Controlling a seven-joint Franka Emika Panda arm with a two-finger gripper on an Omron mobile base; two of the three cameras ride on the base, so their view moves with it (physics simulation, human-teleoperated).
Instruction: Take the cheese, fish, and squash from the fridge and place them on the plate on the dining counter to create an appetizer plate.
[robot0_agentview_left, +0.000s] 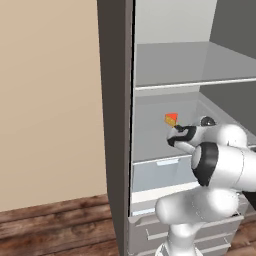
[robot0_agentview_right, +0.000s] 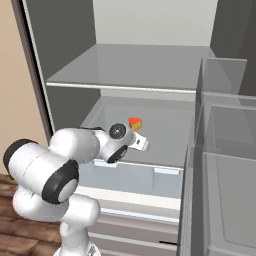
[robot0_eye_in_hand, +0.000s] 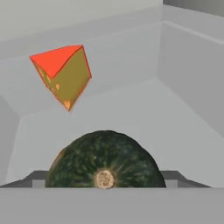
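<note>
The fridge (robot0_agentview_left: 117, 100) stands open and my arm reaches onto its middle shelf (robot0_agentview_right: 165, 135). In the hand view the dark green squash (robot0_eye_in_hand: 105, 157) sits low between my gripper's (robot0_eye_in_hand: 105, 180) two dark fingertips (robot0_eye_in_hand: 35, 177), which press against both its sides. Behind it and to the left, the yellow-orange cheese (robot0_eye_in_hand: 65, 78) with its red face sits flat near the back wall. From the base views the cheese (robot0_agentview_left: 171, 119) (robot0_agentview_right: 135, 123) lies just past my gripper (robot0_agentview_left: 175, 136) (robot0_agentview_right: 141, 144). The fish, the plate and the dining counter are out of view.
An upper shelf (robot0_agentview_left: 190, 65) hangs close above my hand. A translucent drawer (robot0_agentview_right: 135, 177) sits below the middle shelf. Door bins (robot0_agentview_right: 220, 150) stand at the right. A beige wall (robot0_agentview_left: 50, 100) and wood floor (robot0_agentview_left: 50, 220) lie left of the fridge.
</note>
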